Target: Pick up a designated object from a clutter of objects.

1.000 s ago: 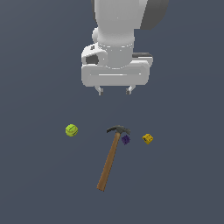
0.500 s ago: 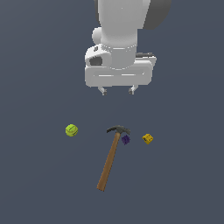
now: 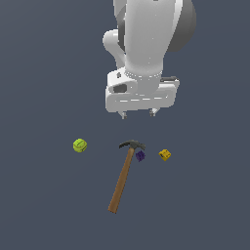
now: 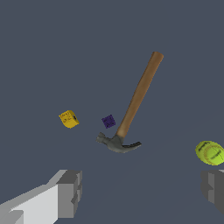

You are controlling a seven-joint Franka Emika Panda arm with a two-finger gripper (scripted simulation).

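Approach is the step in hand: the white Panda gripper hangs high above the dark grey worktop, its jaws spread wide and holding nothing, with nothing yet between them. In the wrist view the two grey fingertips stand far apart at the edges of the picture, which confirms the wide opening.

The designated thing, the tiny yellow-orange cube-like block with small dark spots, lies on the worktop towards the exterior view's right, free on all sides. Just beside it, on the side of the exterior view's left, sits the tiny dark purple block, which lies close against the dark head of the wooden-handled hammer; whether block and hammer head touch cannot be told. The yellow-green ball rests well apart, on the far side of the hammer.

The gripper seems to stand nearer over the hammer head than over the yellow-orange block, so the next move most likely calls for a shift sideways towards the exterior view's right until the block is centred between the fingertips, then a straight descent. The gap to the purple block is narrow, so one fingertip must come down into it cleanly; a turn of the wrist to set the jaws along the free sides might serve better
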